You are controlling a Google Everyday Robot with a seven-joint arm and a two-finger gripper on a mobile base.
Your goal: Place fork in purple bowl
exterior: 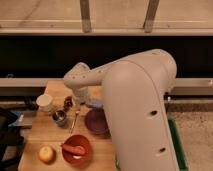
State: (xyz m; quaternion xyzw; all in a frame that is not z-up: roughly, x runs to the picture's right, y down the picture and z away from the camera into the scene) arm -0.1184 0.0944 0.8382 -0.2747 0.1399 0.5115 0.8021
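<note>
The fork (pixel 74 120) is a slim silvery piece lying on the wooden table (pixel 40 131), pointing roughly front to back, just left of the purple bowl (pixel 95 121). The purple bowl stands on the table, its right side hidden behind my big white arm (pixel 137 100). My gripper (pixel 82 98) hangs below the wrist at the back of the table, above and slightly behind the fork's far end and apart from it.
A red-orange bowl (pixel 76 149) with an orange-red item in it stands at the front. A yellow fruit (pixel 46 153) lies to its left. A white cup (pixel 45 102), a metal cup (pixel 60 117) and a small dark object (pixel 68 102) stand at the left. A pale blue thing (pixel 95 103) lies behind the purple bowl.
</note>
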